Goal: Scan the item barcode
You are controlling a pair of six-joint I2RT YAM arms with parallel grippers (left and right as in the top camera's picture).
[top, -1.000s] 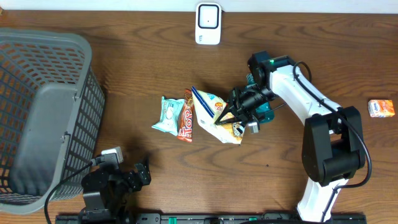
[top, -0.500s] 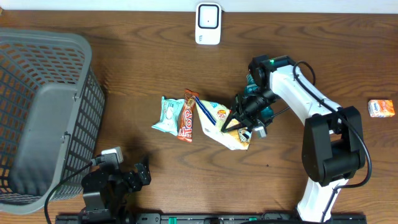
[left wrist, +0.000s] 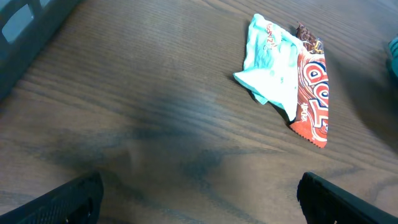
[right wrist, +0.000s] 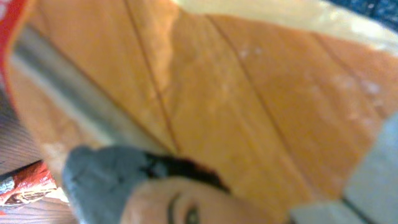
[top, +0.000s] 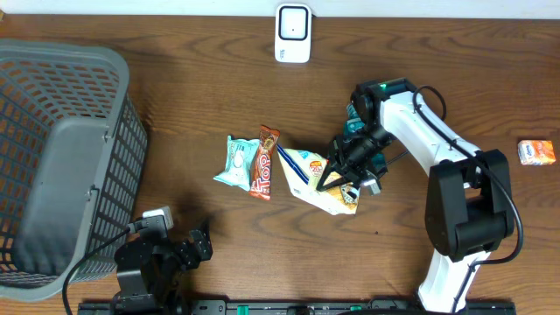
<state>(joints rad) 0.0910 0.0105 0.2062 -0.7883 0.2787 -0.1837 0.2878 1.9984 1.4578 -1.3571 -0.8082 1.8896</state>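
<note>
Right pincer [top: 338, 173] is clamped narrow on a crinkled snack bag, white and yellow with a blue stripe [top: 311, 181], holding it tilted just over the brown wooden table [top: 192, 96]. The bag hangs from the pincer's tips and spreads away to its left.

Only the overhead view shows the whole layout. A white boxy scanner unit [top: 292, 33] stands well apart from that pincer, up at the table's far edge. A small orange packet [top: 536, 151] lies far off on the pincer's other side, beyond the white arm. Just past the bag's free end lie a red-brown bar wrapper printed "Top" [top: 263, 167] and a mint-green packet [top: 235, 162], touching each other.

From the right wrist, the bag [right wrist: 249, 106] fills almost the whole frame as blurred orange and pale yellow panels. The grey patches on it are part of its printed picture, a detail the overhead view cannot resolve.

Left pincer [top: 198, 241] sits low at the table's near edge with its jaws spread wide and nothing between them. Its wrist view [left wrist: 199, 205] shows both dark fingertips in the bottom corners. The mint packet [left wrist: 272, 68] and the "Top" bar [left wrist: 311, 102] lie ahead and to the right of it, the packet overlapping the bar's edge.

A large grey plastic lattice basket [top: 131, 131] stands beside the left pincer, on its outer side. From above, its slotted walls and plain floor are in view.
</note>
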